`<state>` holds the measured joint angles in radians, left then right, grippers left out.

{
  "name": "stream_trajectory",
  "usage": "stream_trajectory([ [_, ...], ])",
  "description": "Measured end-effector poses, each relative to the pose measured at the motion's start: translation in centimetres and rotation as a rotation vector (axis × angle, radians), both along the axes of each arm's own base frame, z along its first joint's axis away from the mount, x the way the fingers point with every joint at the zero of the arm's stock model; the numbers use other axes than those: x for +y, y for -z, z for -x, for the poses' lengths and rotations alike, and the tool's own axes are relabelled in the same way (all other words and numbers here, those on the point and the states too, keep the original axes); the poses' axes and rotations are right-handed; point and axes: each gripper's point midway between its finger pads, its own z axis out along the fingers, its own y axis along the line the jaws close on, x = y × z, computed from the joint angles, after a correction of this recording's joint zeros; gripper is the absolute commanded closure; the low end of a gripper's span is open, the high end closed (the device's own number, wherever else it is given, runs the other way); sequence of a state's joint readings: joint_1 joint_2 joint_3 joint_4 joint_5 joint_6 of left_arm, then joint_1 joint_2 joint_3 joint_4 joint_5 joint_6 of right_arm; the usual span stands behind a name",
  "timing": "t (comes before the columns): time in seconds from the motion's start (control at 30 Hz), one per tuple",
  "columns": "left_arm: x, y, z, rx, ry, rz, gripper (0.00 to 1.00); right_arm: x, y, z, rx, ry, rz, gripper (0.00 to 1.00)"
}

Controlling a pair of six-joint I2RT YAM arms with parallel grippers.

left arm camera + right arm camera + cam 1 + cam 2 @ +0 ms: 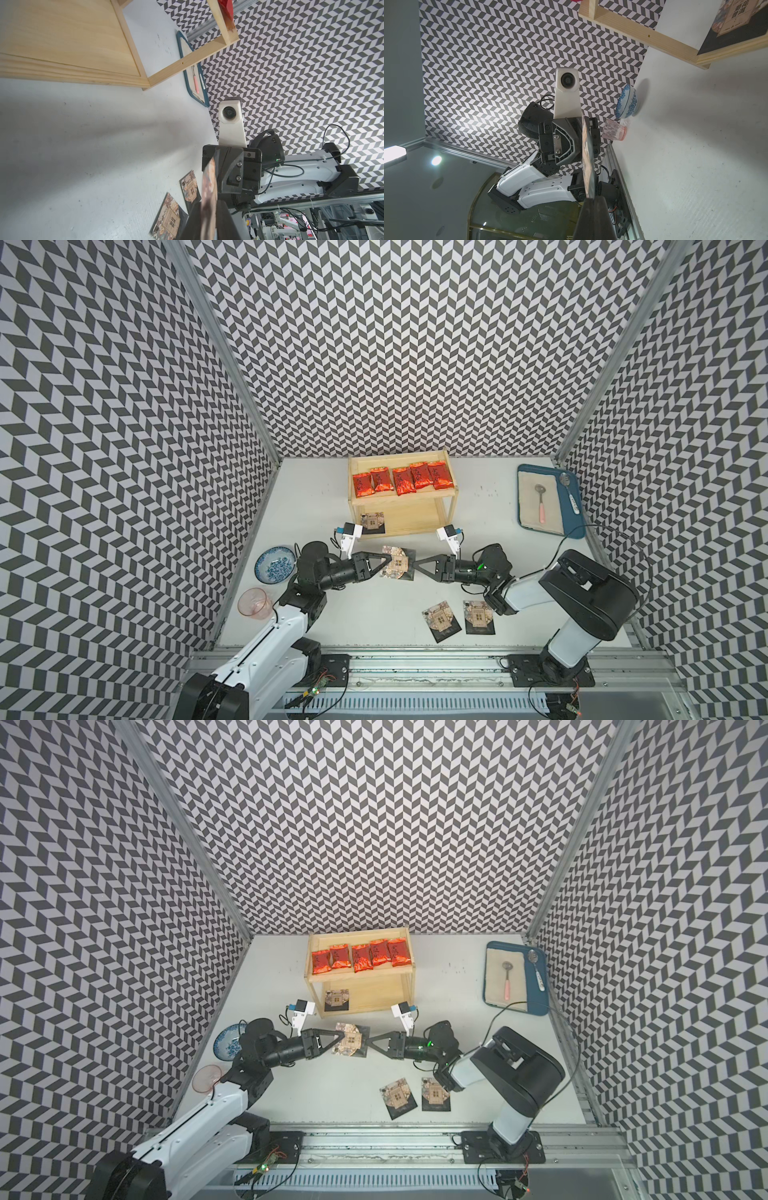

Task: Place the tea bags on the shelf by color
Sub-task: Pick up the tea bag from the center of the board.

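A flat black tea bag (397,563) with a beige print hangs above the table between both arms. My left gripper (390,559) is shut on its left side and my right gripper (417,565) is shut on its right edge. The left wrist view shows it edge-on (208,193) between the left fingers (223,218); in the right wrist view its edge (587,166) runs into the right gripper (592,202). Several red sachets (403,480) lie in a row on the shelf's (407,498) top board. One black packet (372,522) lies on the lower tier. Two more (441,620) (479,617) lie flat on the table near the front.
A blue tray (561,514) with two spoons (541,499) stands at the back right. A blue-patterned bowl (275,565) and a pink cup (254,603) stand by the left wall, behind the left arm. The shelf's front edge is just beyond both grippers.
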<state>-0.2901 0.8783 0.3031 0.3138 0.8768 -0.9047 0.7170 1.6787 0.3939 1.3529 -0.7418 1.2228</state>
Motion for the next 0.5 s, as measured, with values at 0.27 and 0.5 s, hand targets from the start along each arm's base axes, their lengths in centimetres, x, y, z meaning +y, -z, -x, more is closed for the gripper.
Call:
stream_trajectory([
  [0.27,0.0,-1.8,-0.8,-0.048,0.003,-0.057,1.0,-0.5,-1.1,0.8,-0.032,-0.007,-0.02,0.72],
  [0.5,-0.4,-4.7,-0.9,-0.155,0.042,-0.073,1.0,-1.1,-2.4,1.9,-0.052,-0.035,-0.073,0.56],
])
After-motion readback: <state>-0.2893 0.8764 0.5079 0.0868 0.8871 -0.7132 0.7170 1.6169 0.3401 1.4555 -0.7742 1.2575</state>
